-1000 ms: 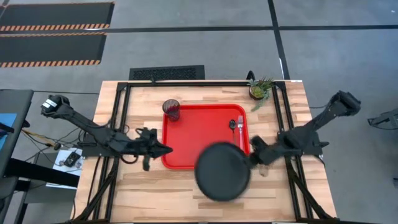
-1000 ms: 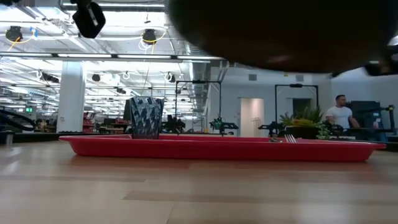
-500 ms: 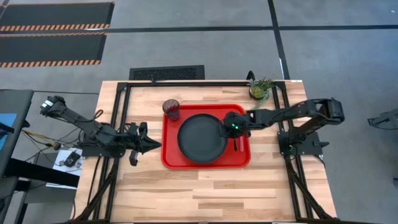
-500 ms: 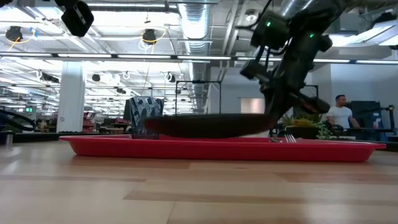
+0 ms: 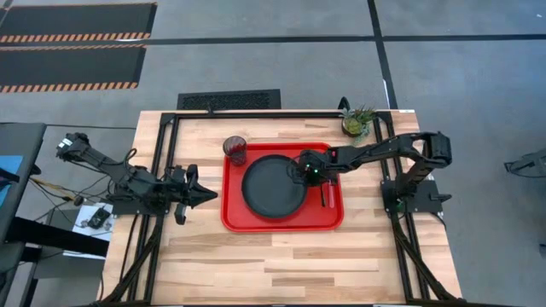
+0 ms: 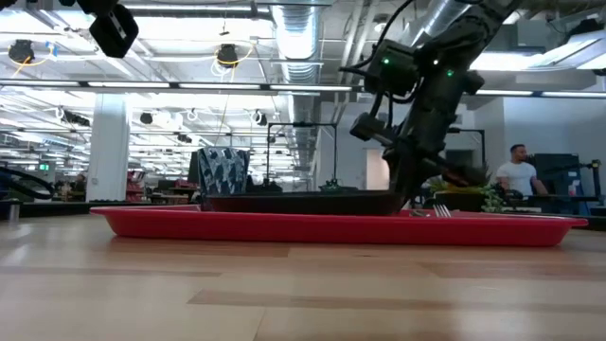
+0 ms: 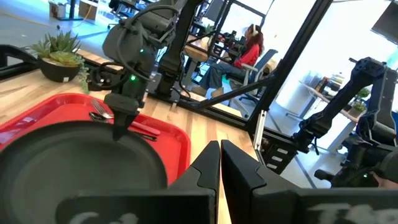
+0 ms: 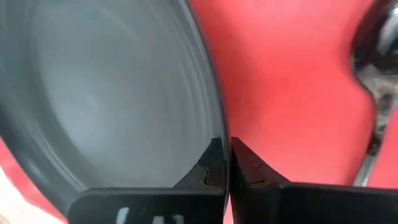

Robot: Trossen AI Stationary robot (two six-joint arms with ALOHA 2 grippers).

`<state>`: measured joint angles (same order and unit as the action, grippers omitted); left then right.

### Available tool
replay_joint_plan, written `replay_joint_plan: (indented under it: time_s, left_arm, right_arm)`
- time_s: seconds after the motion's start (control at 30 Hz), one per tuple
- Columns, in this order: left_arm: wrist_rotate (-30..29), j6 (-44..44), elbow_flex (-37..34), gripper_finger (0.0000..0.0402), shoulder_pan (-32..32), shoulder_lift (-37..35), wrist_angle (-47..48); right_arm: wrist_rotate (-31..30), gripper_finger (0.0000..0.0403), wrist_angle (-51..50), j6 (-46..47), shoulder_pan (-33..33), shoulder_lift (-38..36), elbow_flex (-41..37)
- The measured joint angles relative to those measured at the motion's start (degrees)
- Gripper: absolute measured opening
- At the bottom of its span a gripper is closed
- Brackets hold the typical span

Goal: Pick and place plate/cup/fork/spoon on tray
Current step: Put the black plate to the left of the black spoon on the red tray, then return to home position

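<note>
The black plate (image 5: 273, 184) lies level in the red tray (image 5: 243, 217), in its middle. My right gripper (image 5: 299, 173) is shut on the plate's right rim. The dark cup (image 5: 235, 151) stands at the tray's far left corner. The spoon (image 8: 379, 87) and the fork (image 6: 441, 210) lie along the tray's right side, just right of the plate. My left gripper (image 5: 206, 196) is shut and empty, held above the table just left of the tray. My right gripper pinches the plate's raised rim (image 8: 224, 146) on its right side between its two fingers, one finger (image 8: 212, 163) inside the plate and one outside. The fingers come slanting down from the table's right. The plate lies level, low in the tray.
A small potted green plant (image 5: 357, 122) stands at the table's far right, beyond the tray. A black frame (image 5: 166, 153) runs along the table's left, far and right sides. Bare wood lies in front of the tray. People show in the room behind.
My right gripper has carried the plate from over the tray's near right corner toward the far left and down. The plate, held high then, now lies level in the tray. My left gripper has drawn back a little toward the table's left edge.
</note>
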<state>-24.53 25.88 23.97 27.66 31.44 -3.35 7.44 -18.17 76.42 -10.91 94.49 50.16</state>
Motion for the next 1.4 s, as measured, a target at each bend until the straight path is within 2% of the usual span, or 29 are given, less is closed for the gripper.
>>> replay_joint_plan:
  time_s: [0.33, 0.73, 1.07, 1.17, 1.23, 1.4]
  left_arm:
    - [-0.21, 0.18, 0.00, 0.0000, 0.00, 0.00, 0.58]
    - [-0.31, 1.67, 0.00, 0.0000, 0.00, 0.00, 1.64]
    - [2.61, 1.85, 0.00, 0.0000, -2.59, 0.00, 2.33]
    - [5.71, 1.73, 0.00, 0.0000, -4.97, 0.02, 2.49]
    - [8.04, 0.69, 0.00, 0.0000, -7.36, 0.04, 2.47]
    - [15.70, -1.85, 0.00, 0.0000, -16.02, 0.04, 1.82]
  right_arm:
    - [0.24, 0.0018, -1.03, 0.55, -0.86, 0.40, 0.14]
    - [-1.07, 0.0102, -3.16, -1.76, -0.74, -0.43, 0.01]
    - [-4.05, 0.0150, -8.59, -5.83, -0.78, -7.34, -0.03]
    - [-5.01, 0.0141, -8.86, -11.80, -0.77, -11.05, -0.01]
    - [-5.79, 0.0121, -8.69, -17.02, -0.71, -13.45, -0.01]
    - [-5.64, 0.0038, -7.21, -34.84, -0.42, -18.47, 0.01]
